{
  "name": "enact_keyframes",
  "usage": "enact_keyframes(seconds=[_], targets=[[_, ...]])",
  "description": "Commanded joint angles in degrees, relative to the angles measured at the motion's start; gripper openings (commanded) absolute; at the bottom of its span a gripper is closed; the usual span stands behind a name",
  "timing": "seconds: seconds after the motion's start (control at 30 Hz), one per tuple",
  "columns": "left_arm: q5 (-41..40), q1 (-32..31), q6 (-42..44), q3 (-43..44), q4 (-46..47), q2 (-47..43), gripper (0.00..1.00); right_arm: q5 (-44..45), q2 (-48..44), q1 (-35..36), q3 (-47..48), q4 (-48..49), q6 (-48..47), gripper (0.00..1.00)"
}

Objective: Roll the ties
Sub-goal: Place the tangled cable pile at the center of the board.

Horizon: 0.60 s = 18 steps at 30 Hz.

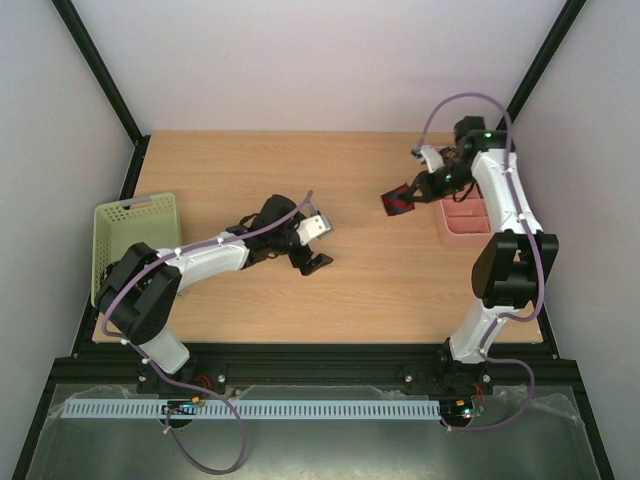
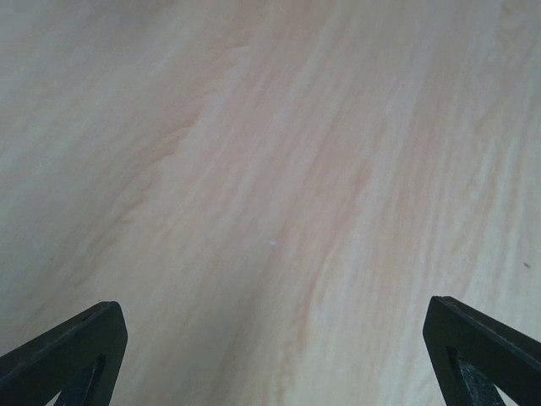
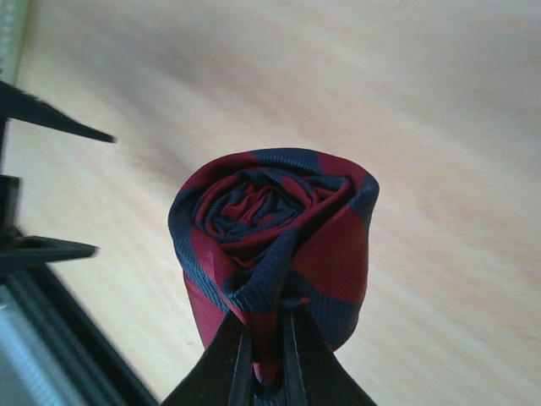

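The right claw [image 3: 266, 342] was clamped on the rolled red-navy tie [image 3: 270, 237], its coil plain only in the wrist view; the top view placed it beside the pink tray [image 1: 462, 228]. The left claw [image 2: 272, 321] stood apart

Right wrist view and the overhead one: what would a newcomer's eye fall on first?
The dark red and navy striped tie, coiled like a rosebud, sits pinched in the right hand beside the pink tray at the right of the table. Next, the left hand hangs open and empty mid-table.
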Motion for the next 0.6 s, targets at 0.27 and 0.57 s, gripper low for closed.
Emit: enact_keyframes(seconds=[0.27, 0.57], targets=[[1.61, 7.14, -6.90, 5.46, -0.43, 2.02, 0.99, 24.44, 11.50, -9.01, 24.22, -4.86, -6.76, 0.01], [0.75, 7.42, -9.31, 3.49, 2.66, 1.47, 0.99, 32.86, 14.20, -10.36, 22.49, 7.43, -21.16, 0.01]])
